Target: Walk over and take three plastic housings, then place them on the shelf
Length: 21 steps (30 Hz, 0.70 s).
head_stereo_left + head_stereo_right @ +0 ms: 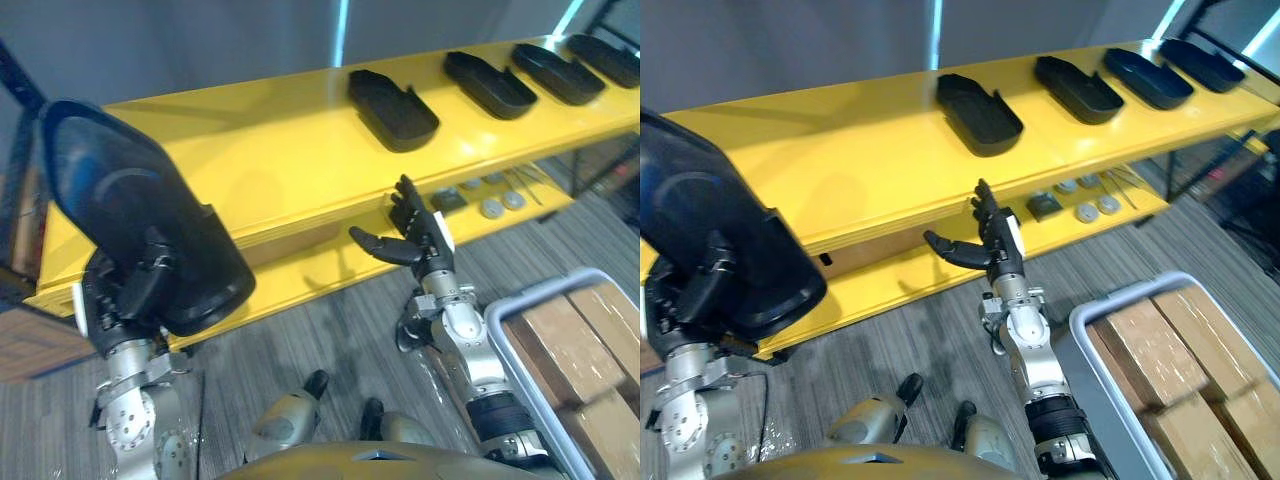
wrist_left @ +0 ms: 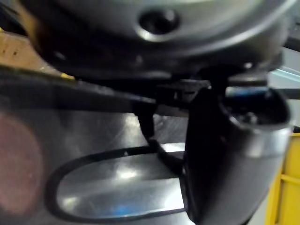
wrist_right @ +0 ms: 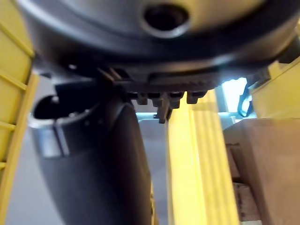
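- My left hand (image 1: 130,300) is curled round the lower end of the held housing (image 1: 140,210), a black shell raised in front of the shelf's left end.
- My right hand (image 1: 418,235) is empty, with straight fingers and the thumb spread. It sits just off the front edge of the yellow shelf (image 1: 270,150), near its middle.
- Four more shelf housings (image 1: 392,108) lie in a row on the shelf top, running toward its right end.
- Handling guess: a stiff, thin-walled plastic shell, light but bulky. It looks glossy, so it is likely slippery. I'd grip a rim wall or the narrow end, not the smooth back.
- The head views give the held housing's full outline and the shelf row.
- The left wrist view adds the thumb (image 2: 234,154) pressed on the shiny face.
- The right wrist view confirms nothing is in that hand.
- Cardboard boxes (image 1: 580,330) sit in a grey crate (image 1: 505,350) on the floor, off the shelf's right end.
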Available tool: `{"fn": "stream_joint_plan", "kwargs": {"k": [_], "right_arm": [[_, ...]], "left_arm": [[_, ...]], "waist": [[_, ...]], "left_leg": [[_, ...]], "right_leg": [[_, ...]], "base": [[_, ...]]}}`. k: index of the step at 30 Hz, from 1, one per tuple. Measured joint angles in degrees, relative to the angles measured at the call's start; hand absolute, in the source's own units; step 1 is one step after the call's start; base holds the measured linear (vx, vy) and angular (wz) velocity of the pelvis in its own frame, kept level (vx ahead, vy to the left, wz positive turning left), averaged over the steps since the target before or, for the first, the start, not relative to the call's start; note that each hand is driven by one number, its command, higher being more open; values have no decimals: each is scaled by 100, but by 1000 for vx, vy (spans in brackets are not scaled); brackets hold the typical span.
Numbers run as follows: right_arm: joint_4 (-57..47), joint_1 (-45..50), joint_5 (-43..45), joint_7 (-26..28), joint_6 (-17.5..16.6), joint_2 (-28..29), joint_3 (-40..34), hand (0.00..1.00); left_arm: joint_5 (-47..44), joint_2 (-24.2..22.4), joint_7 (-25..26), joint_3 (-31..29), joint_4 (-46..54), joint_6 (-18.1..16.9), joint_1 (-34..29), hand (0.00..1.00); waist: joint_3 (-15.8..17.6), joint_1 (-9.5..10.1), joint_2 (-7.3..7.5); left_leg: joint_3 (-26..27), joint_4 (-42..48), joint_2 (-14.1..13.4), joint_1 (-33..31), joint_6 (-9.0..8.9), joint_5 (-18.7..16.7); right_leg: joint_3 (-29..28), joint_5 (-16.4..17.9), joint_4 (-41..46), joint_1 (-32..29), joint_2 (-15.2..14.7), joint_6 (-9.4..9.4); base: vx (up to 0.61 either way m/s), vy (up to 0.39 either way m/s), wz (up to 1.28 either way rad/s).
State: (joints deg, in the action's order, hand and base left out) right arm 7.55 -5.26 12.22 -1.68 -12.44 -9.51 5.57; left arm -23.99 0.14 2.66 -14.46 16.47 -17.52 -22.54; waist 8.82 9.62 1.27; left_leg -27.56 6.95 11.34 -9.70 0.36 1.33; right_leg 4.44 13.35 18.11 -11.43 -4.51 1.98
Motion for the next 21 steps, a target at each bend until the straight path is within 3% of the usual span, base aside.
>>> {"fn": "stream_joint_plan", "kwargs": {"k": [1, 2, 3, 4, 5, 7, 8, 11, 16, 17, 18, 20, 21], "right_arm": [[-55, 49, 2, 22, -34, -22, -102, 100], [-67, 172, 14, 5, -40, -98, -203, 100], [-66, 212, 22, -2, -41, -108, -240, 100], [-90, 251, 41, -7, -83, -41, -218, 100], [-93, 250, 50, 17, -81, -22, -214, 100], [-97, 206, 50, 4, -85, -103, -397, 100], [-48, 215, 44, -31, -84, -118, -531, 100], [-23, 154, -35, -121, -98, -95, -738, 100], [-25, 83, -56, -102, -116, -87, -731, 100], [-26, 144, -60, -116, -122, -86, -725, 100], [-31, 255, -63, -152, -171, -85, -705, 100], [-59, 303, -89, -176, -200, -104, -641, 100], [-59, 303, -89, -176, -200, -104, -641, 100]], "left_arm": [[-20, -105, -136, 12, -22, 3, -3, 0], [-47, -207, -275, -19, -2, 1, -74, 0], [-72, -199, -307, -76, 12, -3, -100, 0], [-102, -159, -328, -272, 25, -14, -135, 0], [-160, -135, -324, -398, 39, -24, -183, 0], [-277, -138, -409, -416, 41, -18, -90, 0], [-270, -140, -474, -330, 42, -15, -57, 0], [-242, -130, -579, -47, 51, -11, -39, 0], [-211, -132, -588, 172, 52, 20, -70, 0], [-208, -132, -588, 189, 52, 34, -71, 0], [-205, -128, -588, 221, 52, 34, -70, 0], [-202, -128, -588, 235, 52, 35, -73, 0], [-202, -128, -588, 235, 52, 35, -73, 0]], "waist": [[64, -94, 51], [18, -28, -160], [-26, 46, -275], [-80, 130, -198], [-165, 109, -85], [-172, 35, -103], [-183, -31, -151], [-192, -43, -166], [-215, -56, -210], [-201, -59, -234], [-191, -54, -289], [-134, -49, -437], [-134, -49, -437]], "left_leg": [[167, 891, 324, -312, 173, -193], [521, 1812, 196, -498, 127, -515], [662, 1824, 1, -446, 122, -762], [747, 1369, -110, -276, 142, -923], [937, 1063, -208, -258, 199, -841], [2112, 850, -794, -302, 322, -764], [2542, 874, -976, -287, 162, -620], [2556, 628, -904, -19, 173, -517], [2653, 662, -854, 15, 59, -570], [2696, 908, -868, -35, -60, -646], [2741, 1604, -928, -261, -327, -819], [2786, 2575, -1055, -529, -522, -936], [2786, 2575, -1055, -529, -522, -936]], "right_leg": [[285, -280, 130, 30, -291, -138], [597, -282, 154, 187, -292, -143], [663, -255, 181, 258, -218, -138], [670, -210, 251, 244, -208, -123], [751, -300, 78, 289, -283, -24], [1282, -570, -315, 581, -324, 37], [1472, -570, -311, 695, -338, 38], [1552, -465, -195, 813, -435, -63], [1459, -500, -524, 1044, -421, -7], [1460, -504, -604, 1149, -406, 2], [1441, -513, -745, 1323, -347, 26], [1372, -487, -861, 1571, -261, 81], [1372, -487, -861, 1571, -261, 81]], "base": [[68, -114, 147], [64, -53, 114], [128, -53, 48], [185, -61, 30], [209, -68, 53], [226, -16, 103], [180, 31, 111], [144, 48, 55], [73, -11, -2], [2, -16, -7], [5, -19, -10], [2, 8, -25], [-2, 66, -40]]}}
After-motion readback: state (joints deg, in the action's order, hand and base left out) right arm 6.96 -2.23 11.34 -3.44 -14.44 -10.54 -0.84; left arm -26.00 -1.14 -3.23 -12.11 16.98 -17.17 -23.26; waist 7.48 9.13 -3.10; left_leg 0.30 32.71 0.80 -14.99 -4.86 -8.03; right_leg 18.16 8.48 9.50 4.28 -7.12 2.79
